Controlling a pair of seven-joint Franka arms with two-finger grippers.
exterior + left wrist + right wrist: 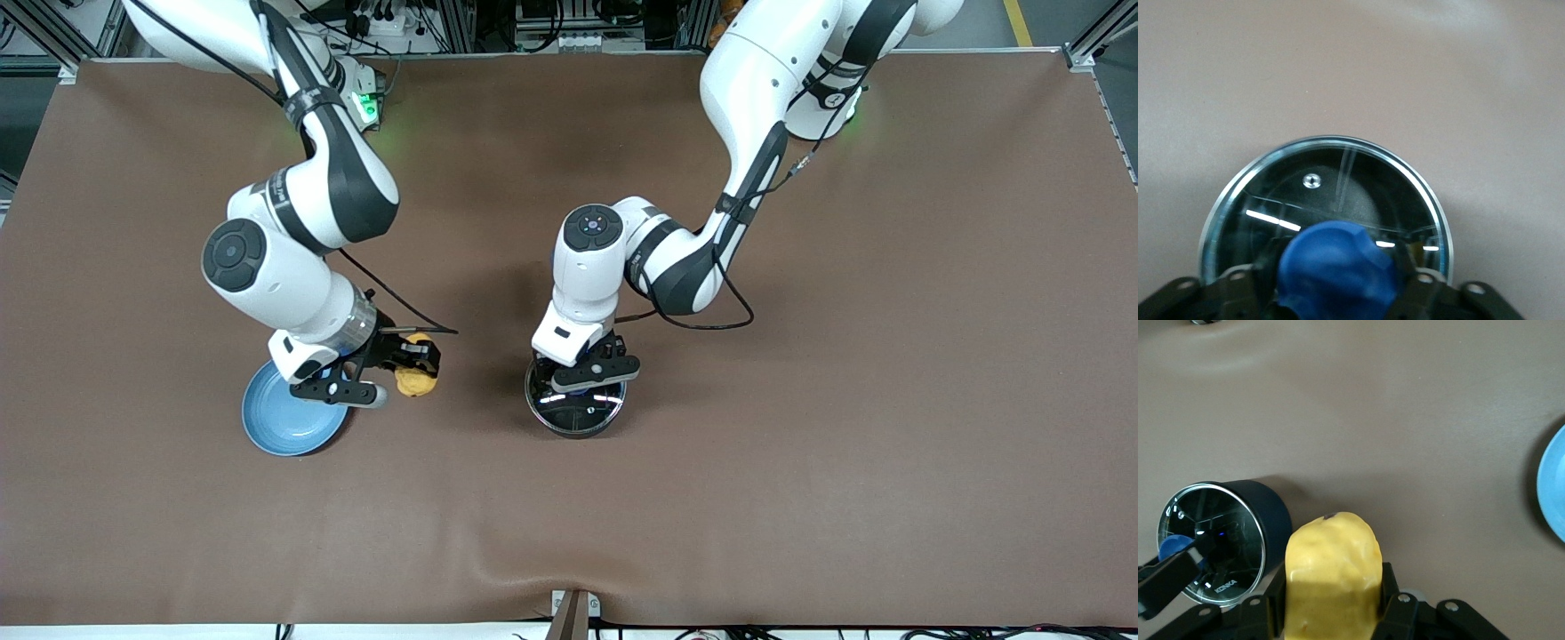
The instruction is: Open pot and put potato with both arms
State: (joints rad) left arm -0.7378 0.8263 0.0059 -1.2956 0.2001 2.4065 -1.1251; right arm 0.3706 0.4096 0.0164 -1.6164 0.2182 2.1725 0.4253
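Fingers of the left gripper [1338, 293] are closing on the lid's blue knob [1337, 267]; lift straight up. The right gripper [1331, 613] grips the potato [1331, 583].

Your black pot [576, 411] sits mid-counter, lid on, blue knob [1338, 273] about to be pinched. Your yellow potato [416, 380] hangs gripped beside it.

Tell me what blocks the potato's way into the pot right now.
The glass lid still covers the pot, with the left gripper closing on its blue knob. The right gripper holds the potato beside the blue plate; bare table lies between it and the pot.
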